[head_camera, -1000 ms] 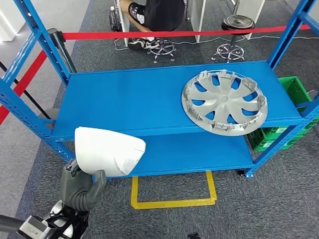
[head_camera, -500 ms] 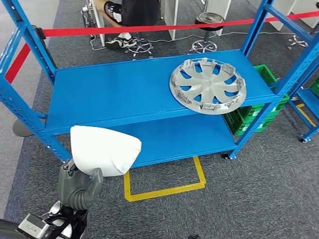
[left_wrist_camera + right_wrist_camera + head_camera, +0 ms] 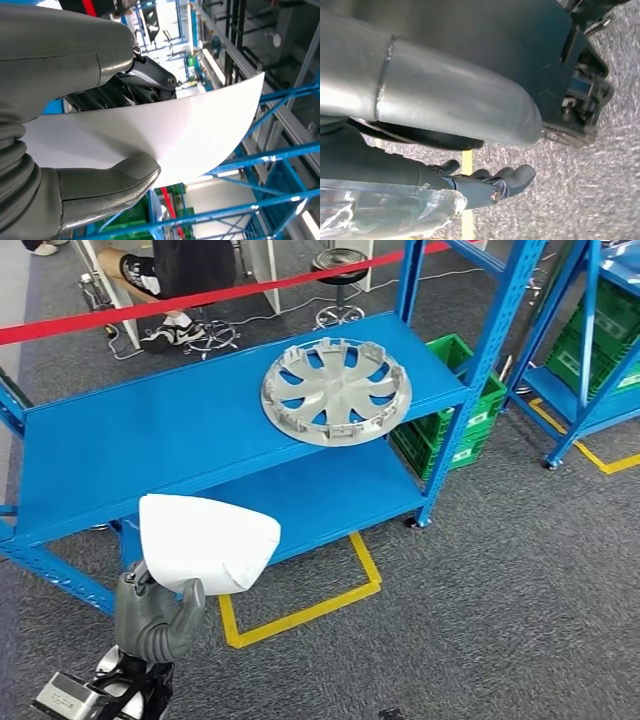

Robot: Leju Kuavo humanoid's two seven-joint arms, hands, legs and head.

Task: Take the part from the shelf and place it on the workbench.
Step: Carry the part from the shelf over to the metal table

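Beside the shelf (image 3: 226,420), left hand (image 3: 155,620) grips the white part (image 3: 207,543) clear for carrying; right hand (image 3: 486,185) hangs, fingers loosely apart, holding nothing.

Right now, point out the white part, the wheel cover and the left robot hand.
white part (image 3: 205,543), head view, middle of its curved white surface.
wheel cover (image 3: 336,390), head view, central hub.
left robot hand (image 3: 155,620), head view, grey palm under the part.

— What is seen underfoot?
— Grey carpet (image 3: 490,590), marked with yellow tape (image 3: 302,610) at six o'clock.
— And at two o'clock?
— Green crates (image 3: 460,420) are stacked beside a stool (image 3: 340,262); red tape (image 3: 189,298) is stretched across.
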